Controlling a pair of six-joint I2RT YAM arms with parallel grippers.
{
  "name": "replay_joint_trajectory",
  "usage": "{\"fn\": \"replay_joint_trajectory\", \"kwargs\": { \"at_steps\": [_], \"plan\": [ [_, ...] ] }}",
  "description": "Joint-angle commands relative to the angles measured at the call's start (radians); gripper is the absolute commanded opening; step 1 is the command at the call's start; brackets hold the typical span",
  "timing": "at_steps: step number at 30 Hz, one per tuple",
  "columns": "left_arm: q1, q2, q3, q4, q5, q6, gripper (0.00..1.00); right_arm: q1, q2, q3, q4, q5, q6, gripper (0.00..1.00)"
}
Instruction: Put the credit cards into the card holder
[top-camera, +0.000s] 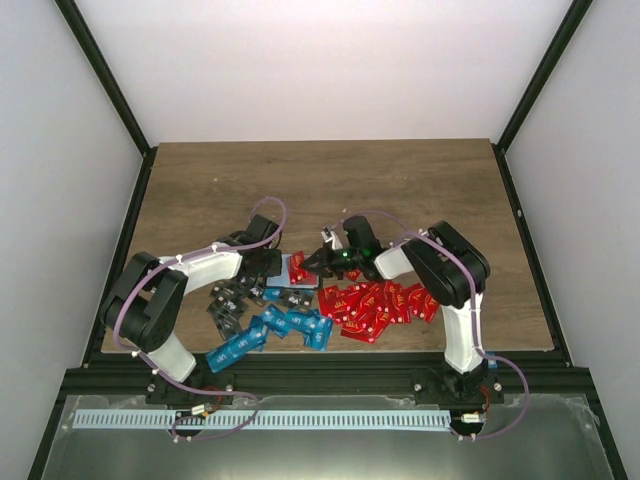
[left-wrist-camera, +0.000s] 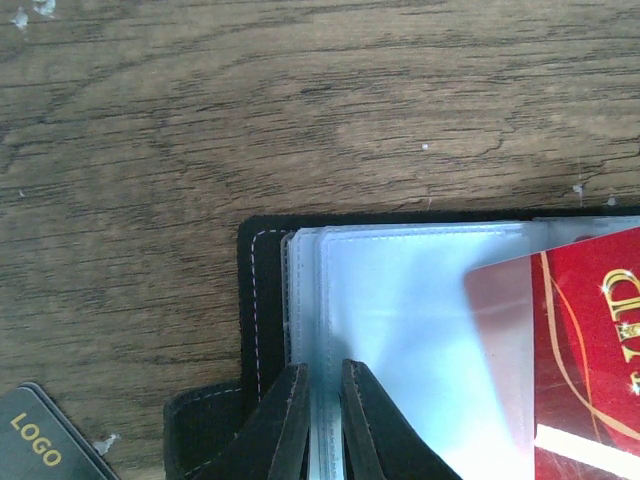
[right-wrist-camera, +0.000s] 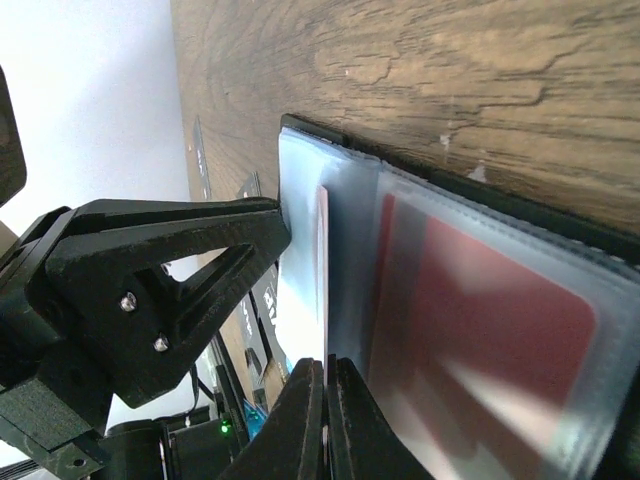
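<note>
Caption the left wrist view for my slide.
Left end effector pinches clear sleeves of the open card holder, a red credit card overlapping them at right.

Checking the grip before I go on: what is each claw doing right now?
Left claw: closed on a clear sleeve of the card holder.
Right claw: closed on a red credit card.

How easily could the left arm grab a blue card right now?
Probably not straight away: the left gripper is pinching a clear sleeve of the card holder. Otherwise the blue cards lie uncovered near its base.
</note>
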Motion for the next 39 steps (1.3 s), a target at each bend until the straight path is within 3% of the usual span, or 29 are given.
{"fn": "replay_joint_trajectory", "kwargs": {
  "at_steps": [1,19,29,39],
  "plan": [
    [0.002,0.005,-0.022,-0.005,0.025,-0.003,0.12,0.019,0.016,0.022,0.06,0.015,0.015,0.01],
    [0.002,-0.039,-0.064,0.004,0.044,-0.011,0.12,0.074,0.034,-0.04,0.217,0.13,0.11,0.01],
    [0.002,-0.046,-0.076,0.005,0.033,-0.008,0.12,0.074,-0.025,-0.045,0.081,0.21,0.013,0.01],
    [0.002,-0.05,-0.079,0.004,0.037,-0.009,0.12,0.078,-0.013,-0.043,0.109,0.21,0.026,0.01]
  ]
}}
